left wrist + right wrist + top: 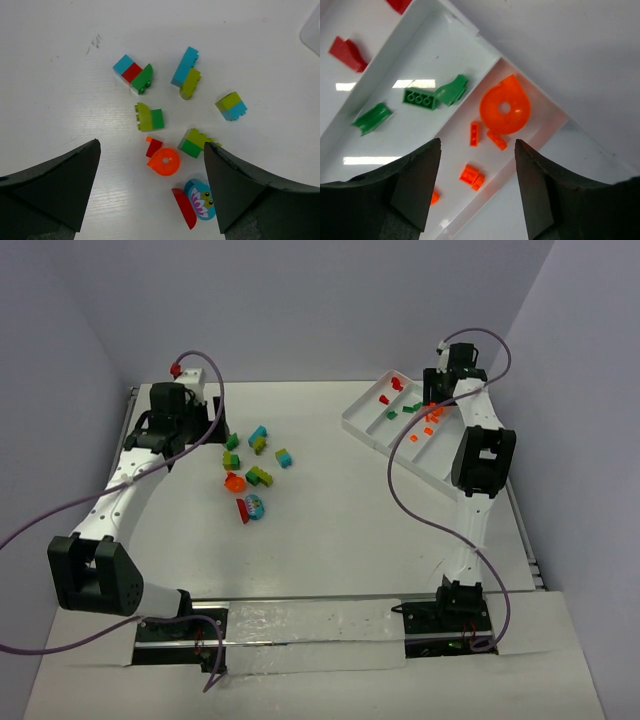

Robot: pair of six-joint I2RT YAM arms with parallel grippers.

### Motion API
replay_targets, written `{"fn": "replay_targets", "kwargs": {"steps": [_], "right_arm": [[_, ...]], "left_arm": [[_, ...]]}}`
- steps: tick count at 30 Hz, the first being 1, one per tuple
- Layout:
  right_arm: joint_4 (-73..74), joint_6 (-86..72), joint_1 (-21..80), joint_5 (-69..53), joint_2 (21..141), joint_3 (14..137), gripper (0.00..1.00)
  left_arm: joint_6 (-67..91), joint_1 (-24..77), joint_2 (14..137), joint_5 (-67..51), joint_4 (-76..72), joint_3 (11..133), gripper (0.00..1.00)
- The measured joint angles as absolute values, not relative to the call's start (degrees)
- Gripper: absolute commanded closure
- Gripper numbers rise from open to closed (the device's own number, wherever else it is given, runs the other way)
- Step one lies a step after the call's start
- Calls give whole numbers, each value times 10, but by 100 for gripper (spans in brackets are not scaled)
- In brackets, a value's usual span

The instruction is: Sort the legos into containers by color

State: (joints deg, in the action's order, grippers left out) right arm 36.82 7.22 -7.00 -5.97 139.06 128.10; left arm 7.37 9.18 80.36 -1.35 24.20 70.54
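The right end effector (477, 150) hangs open and empty over the white divided plastic tray (435, 50), above the lane where a flat round orange plastic piece (505, 105) lies with small orange bricks (471, 176), green bricks (421, 97) one lane over. The left end effector (151, 150), also open, hovers over mixed loose plastic bricks (150, 119) on the white worktop (50, 75), probably choosing one.

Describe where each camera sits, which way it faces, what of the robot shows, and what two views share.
Top external: above and behind the robot, looking down on the table; left arm and right arm show.
Left wrist: on the left arm, facing down at loose legos; left gripper shows.
Right wrist: facing down into the tray; right gripper shows.
Shared: top and left wrist show the loose round orange lego.
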Motion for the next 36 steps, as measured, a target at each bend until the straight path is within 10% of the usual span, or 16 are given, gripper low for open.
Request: {"fn": "replay_targets", "kwargs": {"steps": [8,17,36], "right_arm": [[388,42,-41,-122,1203,1162,3],[344,12,40,-191,992,981,1],[347,-21,46,-238,982,880,1]], "left_arm": [[41,34,861,-33,251,697,33],[35,34,945,-62,237,661,36],[50,36,998,-183,244,631,57]]}}
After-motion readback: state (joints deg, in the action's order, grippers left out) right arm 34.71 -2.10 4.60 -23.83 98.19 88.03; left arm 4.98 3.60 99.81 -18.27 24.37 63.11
